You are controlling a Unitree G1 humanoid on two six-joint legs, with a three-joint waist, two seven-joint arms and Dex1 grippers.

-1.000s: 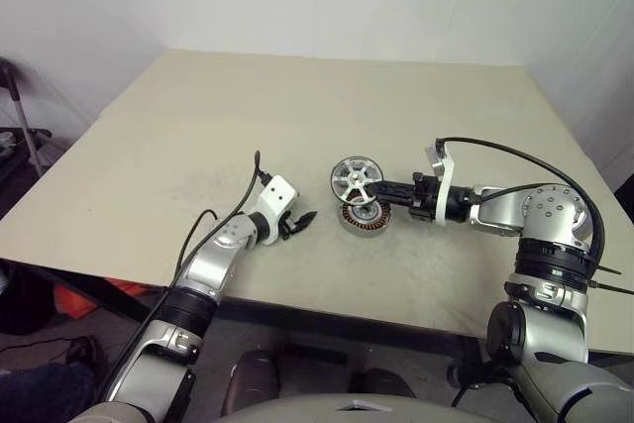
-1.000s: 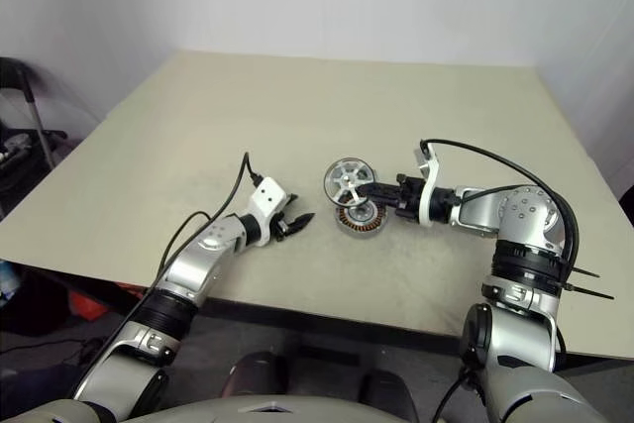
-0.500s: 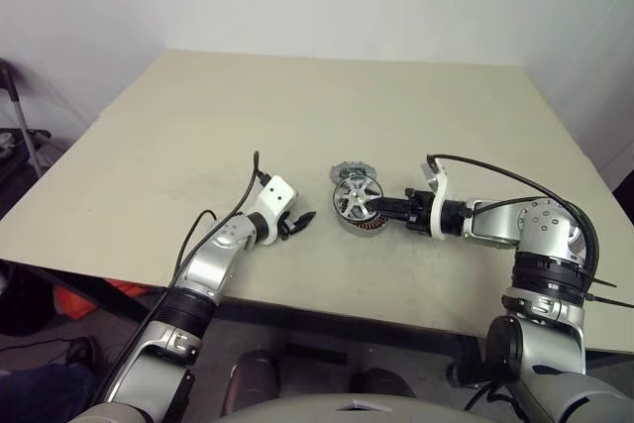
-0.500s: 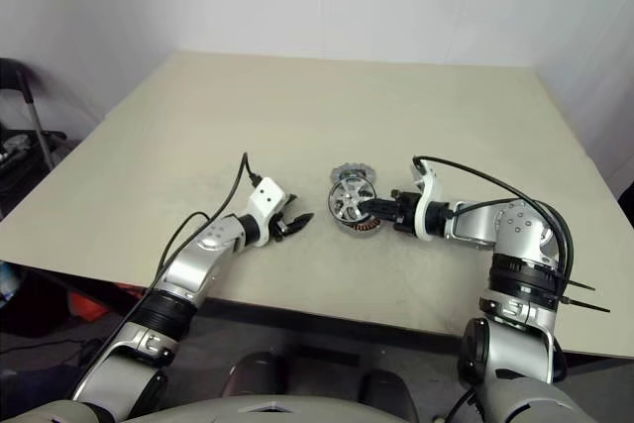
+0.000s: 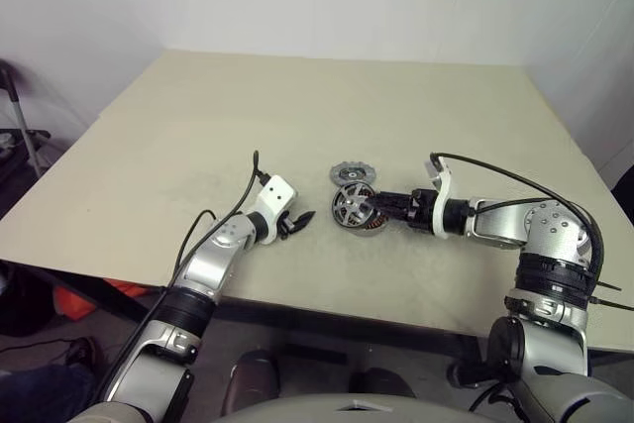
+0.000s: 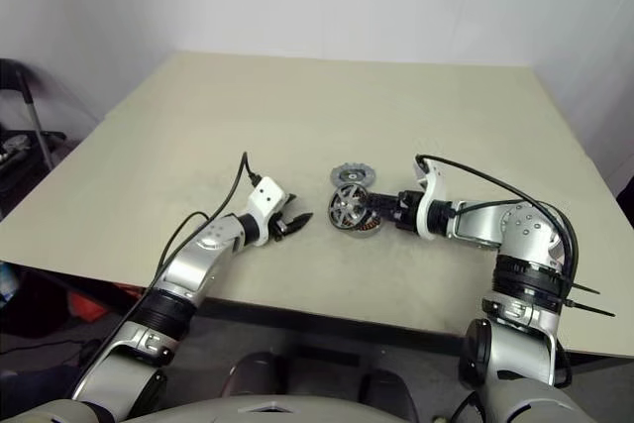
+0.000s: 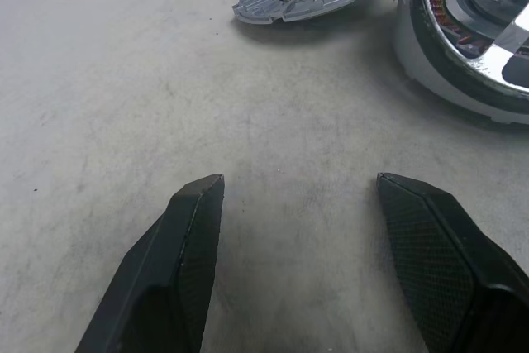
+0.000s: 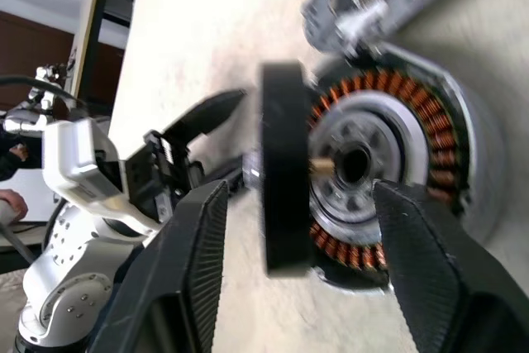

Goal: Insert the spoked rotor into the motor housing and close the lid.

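Resting near the front edge of the beige worktop (image 5: 297, 106), the motor housing (image 5: 369, 222) lies flat, and its ring of copper-coloured coils can be seen from the right wrist view around a silver hub. The spoked rotor (image 5: 349, 207) stands tilted on its edge, leaning against the housing on the side toward the left arm; it is not seated flat in the housing. Just behind these two parts, further from the robot, a grey toothed disc (image 5: 348, 173) lies flat on the worktop, close to them, its front edge meeting the rotor's rim in the head views.

The right gripper (image 5: 381, 204) points toward the left arm and reaches to the housing and rotor. From its wrist view, its two black fingers (image 8: 186, 287) stand apart, one on each side of the rotor's rim and the housing, and neither finger presses on a part there, so the jaws are open and hold nothing.

The left gripper (image 5: 302, 219) hovers low over the worktop, a little apart from the rotor. Its two fingers (image 7: 178, 262) are spread wide with only bare worktop between them, so it is open and empty.
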